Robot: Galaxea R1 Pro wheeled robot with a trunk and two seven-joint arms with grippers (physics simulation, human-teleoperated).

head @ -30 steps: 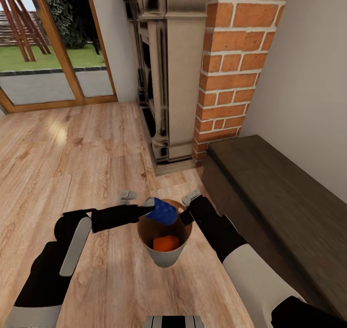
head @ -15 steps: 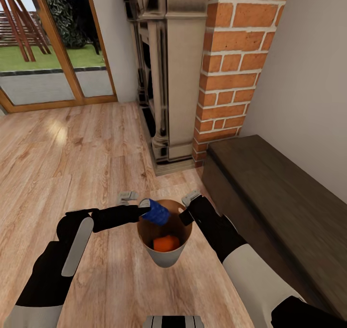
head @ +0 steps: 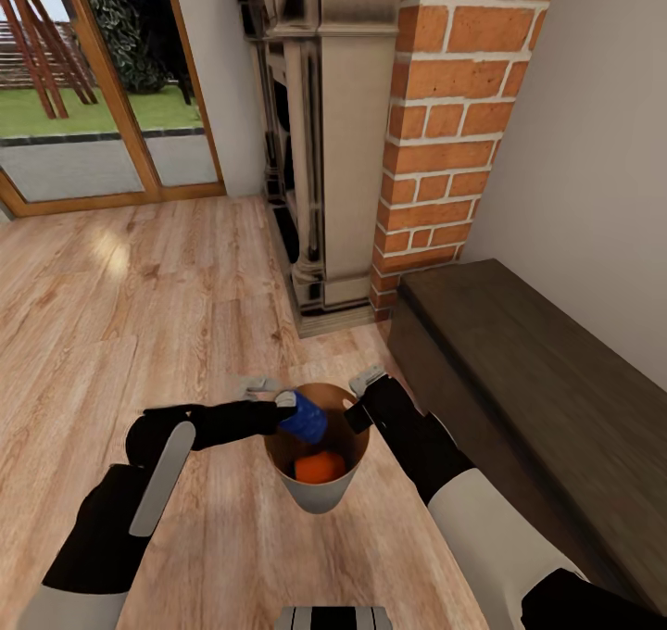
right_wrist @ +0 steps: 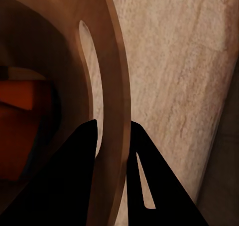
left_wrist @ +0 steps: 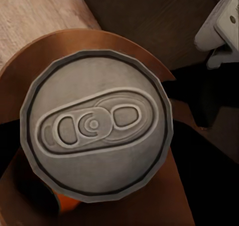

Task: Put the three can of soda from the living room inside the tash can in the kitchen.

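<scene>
A dark blue soda can (head: 303, 417) hangs tilted over the left inner edge of the trash can (head: 320, 496), a grey bin with a brown inside. My left gripper (head: 289, 408) is shut on it; in the left wrist view the can's pale top (left_wrist: 97, 138) sits close to the camera, above the bin's rim (left_wrist: 149, 56). An orange soda can (head: 320, 468) lies at the bin's bottom and also shows as an orange patch (right_wrist: 20, 116). My right gripper (head: 358, 408) is shut on the bin's right rim (right_wrist: 112, 111), its dark fingers (right_wrist: 74, 176) pinching the wall. The third can is out of view.
The bin is over a wooden floor (head: 139, 287). A dark wooden bench (head: 537, 380) runs along the right wall. Ahead stand a brick column (head: 445, 130) and a fireplace surround (head: 324, 148). Glass doors (head: 83, 83) at the back left look onto a garden.
My left gripper has carried the blue can a little left and down, from above the bin's mouth to just inside its left rim. The right gripper and bin have stayed put.
</scene>
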